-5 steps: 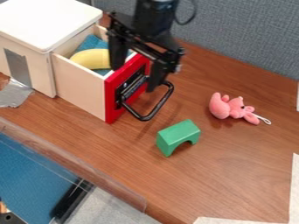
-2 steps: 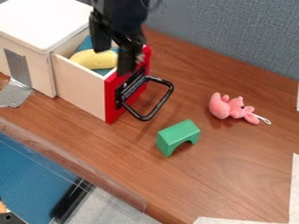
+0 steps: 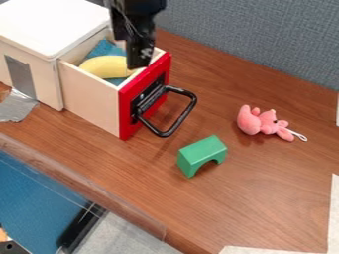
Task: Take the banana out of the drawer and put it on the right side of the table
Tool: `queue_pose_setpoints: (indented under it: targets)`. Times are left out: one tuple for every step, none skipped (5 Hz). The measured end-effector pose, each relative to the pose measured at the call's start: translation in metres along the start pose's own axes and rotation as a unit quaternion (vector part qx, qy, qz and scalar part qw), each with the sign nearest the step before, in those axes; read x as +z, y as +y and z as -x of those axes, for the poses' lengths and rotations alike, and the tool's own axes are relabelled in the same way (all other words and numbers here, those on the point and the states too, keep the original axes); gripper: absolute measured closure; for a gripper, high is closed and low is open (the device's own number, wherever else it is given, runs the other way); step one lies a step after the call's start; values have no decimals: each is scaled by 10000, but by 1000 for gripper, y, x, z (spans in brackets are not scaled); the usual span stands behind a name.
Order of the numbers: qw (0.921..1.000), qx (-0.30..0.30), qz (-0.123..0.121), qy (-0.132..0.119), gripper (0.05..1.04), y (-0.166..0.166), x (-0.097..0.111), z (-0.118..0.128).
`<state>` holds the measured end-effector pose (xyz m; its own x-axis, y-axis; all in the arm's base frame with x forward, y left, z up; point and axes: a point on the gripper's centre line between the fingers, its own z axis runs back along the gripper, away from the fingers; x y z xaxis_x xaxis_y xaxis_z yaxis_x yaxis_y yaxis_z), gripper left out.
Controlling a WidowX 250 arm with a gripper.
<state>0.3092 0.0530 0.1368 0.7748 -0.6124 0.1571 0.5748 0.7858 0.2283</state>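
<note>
The black gripper (image 3: pixel 132 57) hangs over the right part of the pulled-out drawer (image 3: pixel 94 101), just at the right end of the banana (image 3: pixel 104 66). How its fingers stand cannot be made out. The yellow banana lies on blue cloth inside the drawer, its right end partly hidden by the gripper. The drawer has pale wooden sides and a red front with a black handle. The wooden table (image 3: pixel 265 188) extends to the right of the drawer.
A green arch block (image 3: pixel 201 155) stands on the table in front of the drawer handle (image 3: pixel 173 119). A pink plush toy (image 3: pixel 261 120) lies farther right. Behind the table rises a grey partition (image 3: pixel 265 39). The white-topped cabinet (image 3: pixel 49 25) is at upper left.
My gripper has moved left from above the red drawer front to over the drawer's inside, and has turned. The banana, block and plush toy have stayed in place.
</note>
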Motion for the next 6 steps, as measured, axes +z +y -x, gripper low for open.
queue_pose_setpoints:
  targets:
    - [9996,-226,-152,-81,84,10,-4,-3]
    - [9991,-358,-222,-1,84,19,-16,-4]
    - [9992,-303,-270,21,84,34,-26,-4]
    - [9992,-254,-270,135,84,38,-42,-2]
    - [9992,-231,-242,225,84,39,-53,-1]
    - [9992,-156,-276,244,84,40,-56,-1]
